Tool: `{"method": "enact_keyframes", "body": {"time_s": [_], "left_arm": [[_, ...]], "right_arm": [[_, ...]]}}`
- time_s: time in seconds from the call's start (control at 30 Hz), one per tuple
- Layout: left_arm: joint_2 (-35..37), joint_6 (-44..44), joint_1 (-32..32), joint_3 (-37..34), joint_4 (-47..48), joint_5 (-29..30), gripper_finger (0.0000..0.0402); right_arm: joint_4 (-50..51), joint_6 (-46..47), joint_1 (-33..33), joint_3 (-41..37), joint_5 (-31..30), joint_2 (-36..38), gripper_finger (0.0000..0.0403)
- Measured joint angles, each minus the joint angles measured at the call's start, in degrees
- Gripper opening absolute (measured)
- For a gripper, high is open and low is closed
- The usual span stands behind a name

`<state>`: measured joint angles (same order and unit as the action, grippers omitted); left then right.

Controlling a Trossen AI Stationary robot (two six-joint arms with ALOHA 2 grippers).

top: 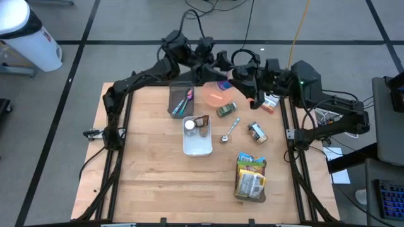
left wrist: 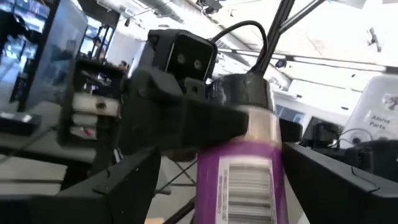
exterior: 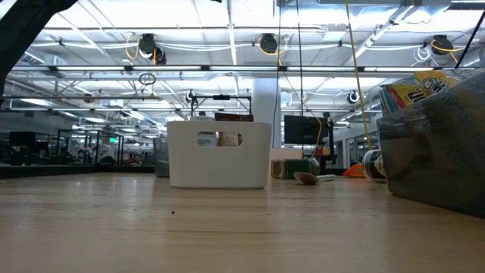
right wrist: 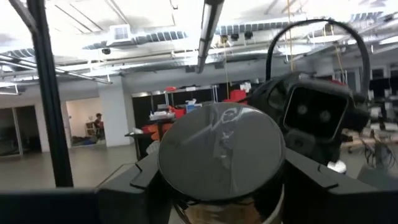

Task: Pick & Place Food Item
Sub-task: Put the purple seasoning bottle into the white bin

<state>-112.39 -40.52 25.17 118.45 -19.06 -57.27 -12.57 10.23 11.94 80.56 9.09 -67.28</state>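
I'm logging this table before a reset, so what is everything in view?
table: 1, light wood
grey bins: 2, one near the arms holds utensils, one holds snack bags
white bin: 1, centre, holds one jar and brown packaged items
plate: 1, orange, beside grey bin
loose jars: 2, right of white bin
spoon: 1, silver, between them
snack bags: count unclear, yellow-green, below jars
box: 1, red-white, right edge
purple bottle: 1, dark cap, lifted
left gripper: open around bottle
right gripper: gripping cap

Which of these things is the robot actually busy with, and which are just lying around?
In the job: purple jar, gripped by the right end effector; left end effector open around it.
Lying about: white bin, grey bins, green can, spoon, tin, snack bag.
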Motion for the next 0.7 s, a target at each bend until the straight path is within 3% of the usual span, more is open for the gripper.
{"method": "enact_keyframes", "body": {"time_s": [0.47, 0.6, 0.7], "left_arm": [[3.5, 2.3, 8.6, 0.0, 4.6, -10.0, 0.0337], [5.6, 5.1, 9.5, 0.0, 9.2, -11.6, 0.0337], [8.3, 12.6, 9.3, 0.0, 15.2, -8.3, 0.0337]], "right_arm": [[-0.3, 8.8, 3.4, 3.4, 0.2, -3.5, 0.0202], [-0.2, 15.1, 7.3, 4.8, 4.7, -3.3, 0.0202], [0.6, 20.2, 10.6, 6.0, 8.9, -3.6, 0.0202]]}}
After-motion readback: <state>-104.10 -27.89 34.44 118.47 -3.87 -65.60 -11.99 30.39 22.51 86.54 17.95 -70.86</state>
